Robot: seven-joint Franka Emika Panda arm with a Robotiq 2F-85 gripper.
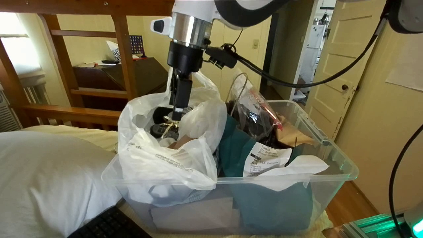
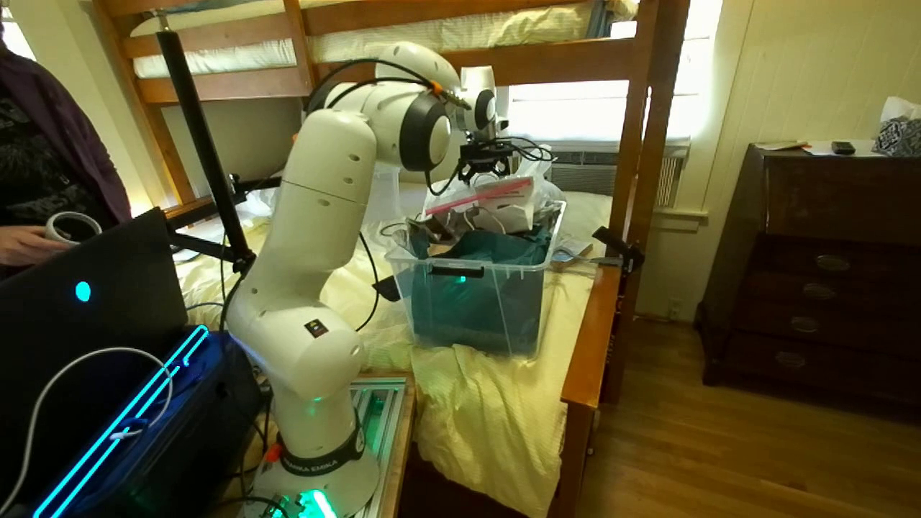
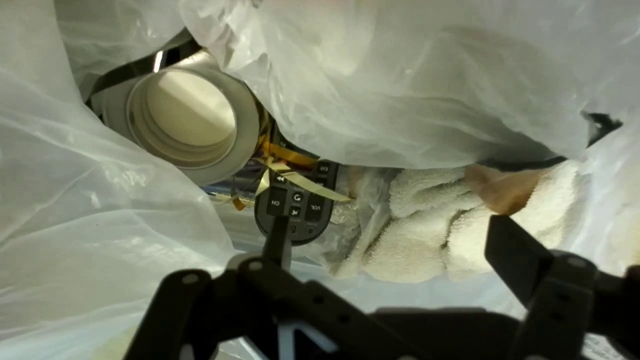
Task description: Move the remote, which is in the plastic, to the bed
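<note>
The plastic, a crinkled white bag, stands open in the left part of a clear bin. It also fills much of the wrist view. The remote, dark with CH and VOL keys, lies inside it, its far part hidden under a gold ribbon and the bag's film. In an exterior view the remote shows only in part in the bag's mouth. My gripper is open and empty, pointing down into the bag; its left finger overlaps the remote's near end, contact unclear. The bed's puffy white bedding lies left of the bin.
The clear bin also holds a teal bag, a receipt and a clear bag. In the plastic are a pale round roll and a white fluffy item. A keyboard lies before the bin.
</note>
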